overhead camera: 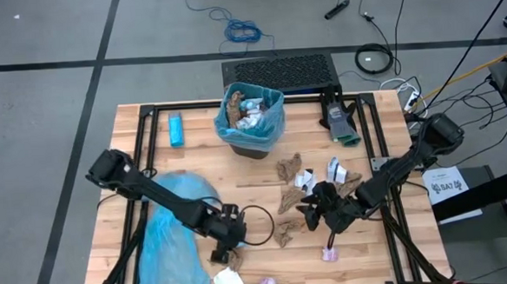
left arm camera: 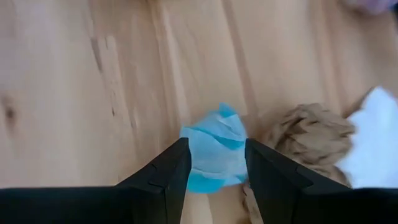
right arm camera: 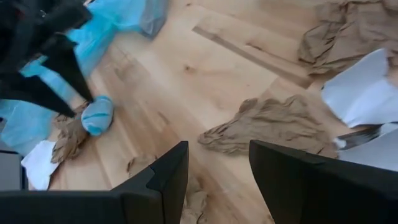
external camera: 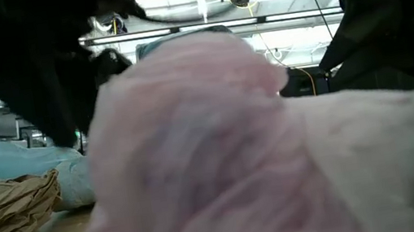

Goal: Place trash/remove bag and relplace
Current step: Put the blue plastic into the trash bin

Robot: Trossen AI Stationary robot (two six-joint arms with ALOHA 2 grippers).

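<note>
The bin [overhead camera: 250,118], lined with a blue bag, stands at the table's far middle with trash inside. A second blue bag [overhead camera: 173,233] lies flat at the near left. Brown and white scraps [overhead camera: 300,176] lie scattered mid-table. My left gripper [left arm camera: 216,148] is open and points down over a small light-blue wad [left arm camera: 214,163] that lies on the table beside a brown wad [left arm camera: 305,134] and a white paper bit [left arm camera: 373,137]. One finger stands on each side of the blue wad. My right gripper [right arm camera: 217,149] is open and empty above a brown paper scrap [right arm camera: 267,124]. My left gripper comes at the light-blue wad [right arm camera: 97,115] from above, fingers pointing down, one on each side of it. The wad lies on the table. I cannot tell whether the fingers touch it.
A solid blue oblong object [overhead camera: 175,129] lies at the far left. A dark device [overhead camera: 339,124] and a black mesh panel [overhead camera: 278,71] are at the far edge. A black cable loop [overhead camera: 258,224] hangs from my left arm over mid-table. Pink wrappers [overhead camera: 330,254] lie near the front; one [external camera: 220,147] fills the low view.
</note>
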